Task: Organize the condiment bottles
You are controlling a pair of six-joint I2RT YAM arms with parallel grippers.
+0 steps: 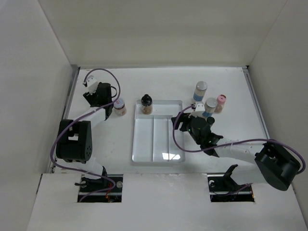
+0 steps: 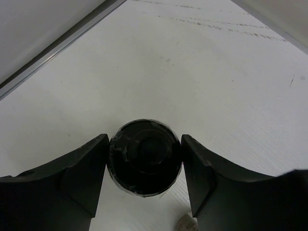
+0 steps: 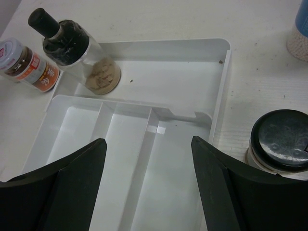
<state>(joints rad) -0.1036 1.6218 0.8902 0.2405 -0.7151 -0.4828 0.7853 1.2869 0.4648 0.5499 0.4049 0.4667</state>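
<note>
1. Nearest the arm bases, the white tray (image 1: 144,144) is lying with its long compartments bare. By that, the sorting is only just beginning.
2. Just beyond, the right hand (image 3: 148,144) is hovering released over the tray's right side, fingers spread wide and gripping nothing. A dark-capped jar (image 3: 281,139) is standing just outside the rim beside it. It is probably the next pick, calling for a short shift right and a straight drop around the cap.
3. Further out, one stoppered bottle (image 1: 147,103) is standing in the left corner of the tray's far cross compartment.
4. Left of the tray, the left hand (image 2: 144,144) is clenching a black-topped jar (image 2: 144,163) on the bench (image 1: 159,82), a finger touching each side. This looks like a pick in hand — next it is going to need a lift clearing the tray rim. From above, a red-labelled jar (image 1: 119,107) is showing just beside that hand; whether it is the same jar I cannot tell.
5. Farthest, a blue-labelled jar (image 1: 201,89) and a pink-capped jar (image 1: 221,102) are waiting right of the tray. Open bench is lying beyond them — though the side walls (image 1: 29,72) are standing near both arms.
</note>
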